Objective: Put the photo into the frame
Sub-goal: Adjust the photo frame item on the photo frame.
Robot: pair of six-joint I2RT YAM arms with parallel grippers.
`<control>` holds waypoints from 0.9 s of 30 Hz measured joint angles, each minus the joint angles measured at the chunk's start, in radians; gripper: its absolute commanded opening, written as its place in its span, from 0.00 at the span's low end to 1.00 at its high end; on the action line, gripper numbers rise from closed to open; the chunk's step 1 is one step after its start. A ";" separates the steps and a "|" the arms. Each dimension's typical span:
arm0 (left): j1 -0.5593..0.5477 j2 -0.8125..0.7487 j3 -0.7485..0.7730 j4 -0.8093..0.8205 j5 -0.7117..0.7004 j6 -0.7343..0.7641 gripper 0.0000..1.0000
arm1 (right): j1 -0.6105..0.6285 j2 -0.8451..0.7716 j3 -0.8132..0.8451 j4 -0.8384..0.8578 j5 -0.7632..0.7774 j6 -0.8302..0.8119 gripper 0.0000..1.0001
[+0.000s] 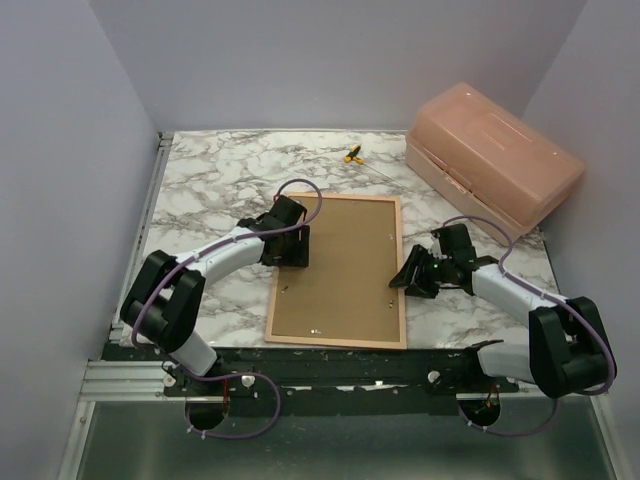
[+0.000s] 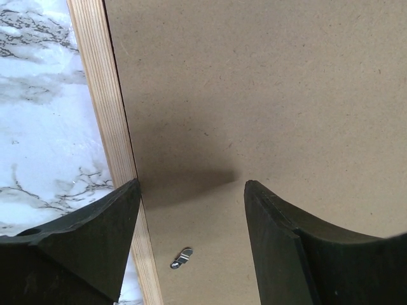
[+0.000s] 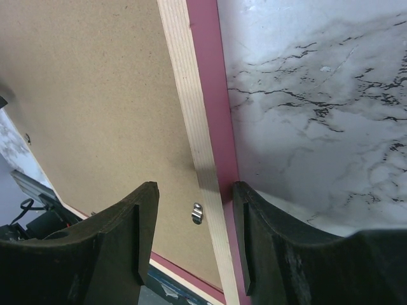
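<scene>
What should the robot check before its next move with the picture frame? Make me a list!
1. The frame lies flat, back side up: ok.
2. The left end effector is open, fingers either side of the frame's left edge: ok.
3. The right end effector is open, fingers either side of the right edge: ok.
4. The photo is in sight: not ok, no view shows it.
5. The photo is already under the backing board: cannot tell.
6. The metal clip holds the board: cannot tell.
</scene>
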State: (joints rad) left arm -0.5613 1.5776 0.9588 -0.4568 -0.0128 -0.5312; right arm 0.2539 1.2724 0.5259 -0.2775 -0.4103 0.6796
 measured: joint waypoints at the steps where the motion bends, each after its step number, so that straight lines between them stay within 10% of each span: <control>1: -0.003 0.002 0.002 -0.002 -0.006 0.001 0.70 | 0.000 0.001 0.000 0.000 0.000 0.000 0.56; 17: -0.185 0.060 0.103 -0.213 -0.138 -0.023 0.93 | 0.002 0.012 -0.002 0.014 -0.022 0.001 0.57; 27: -0.136 -0.222 0.072 -0.184 -0.043 -0.035 0.95 | 0.002 0.006 -0.002 0.013 -0.021 0.000 0.63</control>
State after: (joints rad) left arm -0.6971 1.3552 1.0309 -0.6411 -0.0563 -0.5667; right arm 0.2562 1.2789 0.5236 -0.2646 -0.4316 0.6796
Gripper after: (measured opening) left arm 0.946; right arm 0.616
